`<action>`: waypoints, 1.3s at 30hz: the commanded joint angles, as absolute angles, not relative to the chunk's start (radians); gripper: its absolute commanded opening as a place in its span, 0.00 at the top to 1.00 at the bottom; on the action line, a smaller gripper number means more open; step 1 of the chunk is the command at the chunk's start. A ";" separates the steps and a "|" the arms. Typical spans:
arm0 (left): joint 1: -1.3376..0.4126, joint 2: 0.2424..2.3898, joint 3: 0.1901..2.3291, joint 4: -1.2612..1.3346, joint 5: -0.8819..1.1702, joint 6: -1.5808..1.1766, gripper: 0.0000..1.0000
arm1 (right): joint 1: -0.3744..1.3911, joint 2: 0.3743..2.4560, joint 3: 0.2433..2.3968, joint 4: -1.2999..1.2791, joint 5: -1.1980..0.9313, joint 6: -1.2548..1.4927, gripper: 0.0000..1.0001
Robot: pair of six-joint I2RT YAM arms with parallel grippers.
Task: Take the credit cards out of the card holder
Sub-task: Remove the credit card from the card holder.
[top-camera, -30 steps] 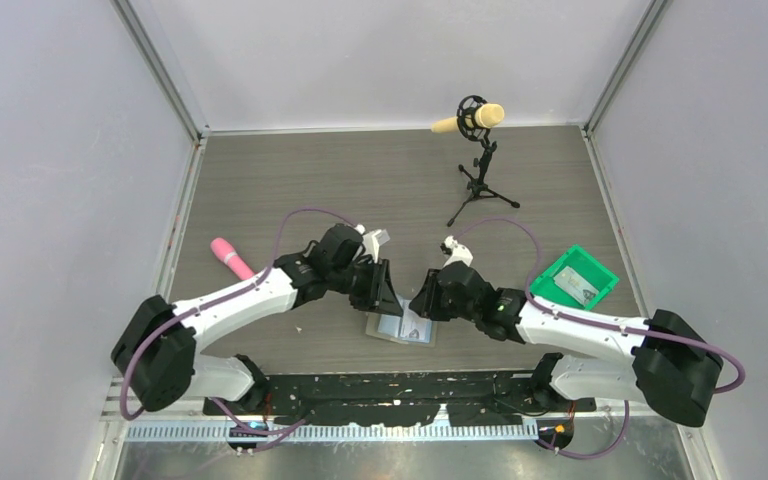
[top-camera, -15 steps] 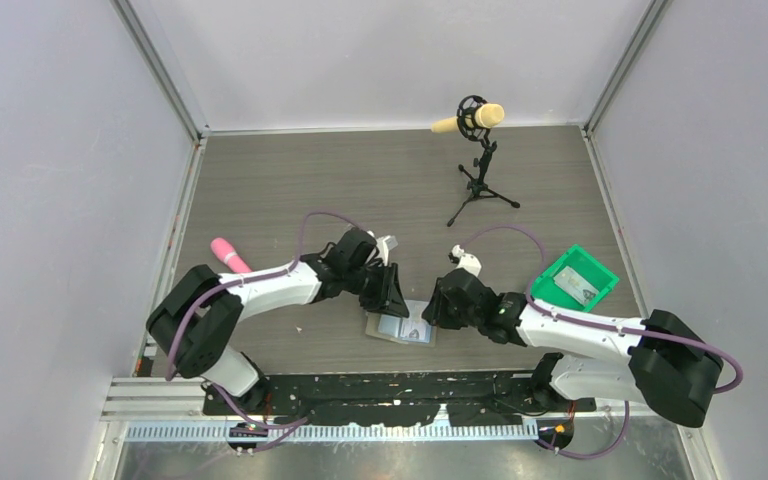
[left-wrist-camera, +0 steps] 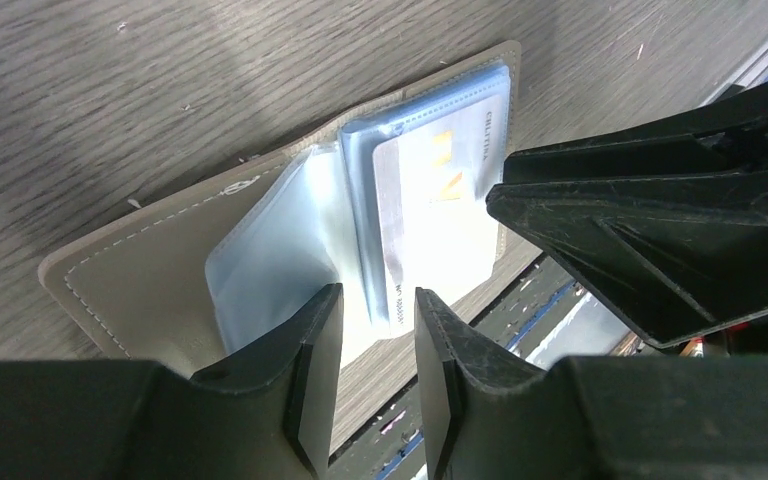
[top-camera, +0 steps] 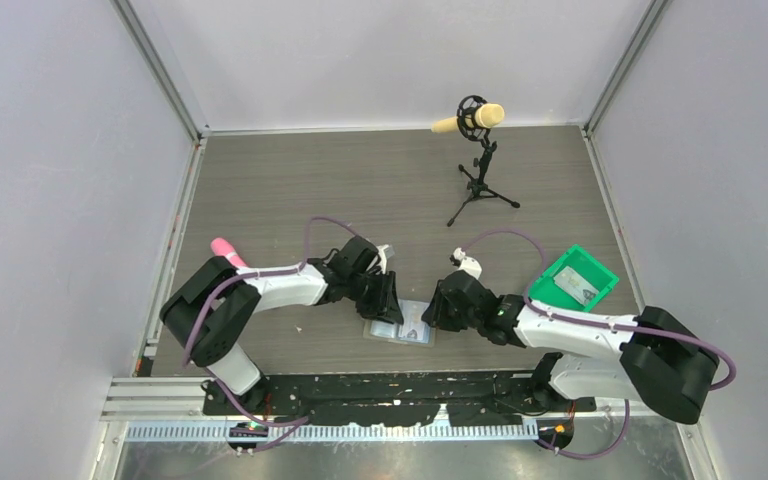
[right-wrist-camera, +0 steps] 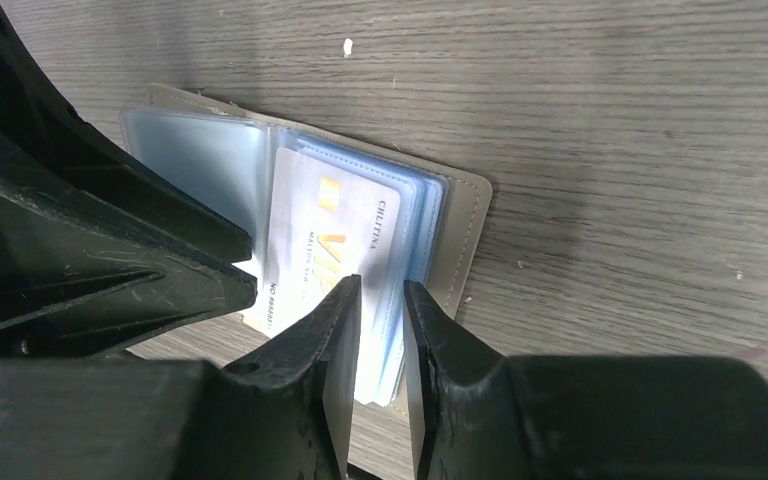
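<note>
Left arm's elbow has swung in; left gripper (top-camera: 388, 300) nearer the wallet (top-camera: 407, 332), lower centre of frame; its jaws narrowly apart, empty; right gripper (right-wrist-camera: 378, 287) slightly open astride sleeve (right-wrist-camera: 416, 215) edge, grip unclear; card (right-wrist-camera: 325, 245) still pocketed; pin wallet flat, pinch card alone.

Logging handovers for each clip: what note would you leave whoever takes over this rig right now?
Left tool: jaws slightly apart over the card holder, nothing visibly gripped.
Right tool: jaws narrowly apart at the near edge of the credit card; grip unclear.
The holder lies open between the tools, the card inside it.
Done: a pale flat item, perhaps a card, lies in the green bin.
Left: pull that card out.
</note>
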State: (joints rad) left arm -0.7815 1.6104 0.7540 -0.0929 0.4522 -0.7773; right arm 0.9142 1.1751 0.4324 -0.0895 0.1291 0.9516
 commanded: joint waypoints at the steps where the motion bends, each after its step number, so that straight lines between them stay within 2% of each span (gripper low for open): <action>1: -0.782 1.617 0.734 -0.026 0.439 -0.759 0.65 | 0.908 1.186 0.423 -0.034 0.131 0.973 0.72; 14: -0.776 1.641 0.679 0.130 0.518 -0.831 0.65 | 0.904 1.221 0.397 -0.024 0.136 0.980 0.86; 26: -0.749 1.617 0.629 0.210 0.576 -0.894 0.84 | 0.902 1.220 0.383 -0.017 0.136 0.986 0.87; 33: -0.736 1.609 0.611 0.282 0.625 -0.951 0.99 | 0.899 1.216 0.379 -0.018 0.136 0.985 0.87; 39: -0.710 1.592 0.581 0.307 0.626 -0.980 1.00 | 0.895 1.214 0.376 -0.019 0.138 0.984 0.88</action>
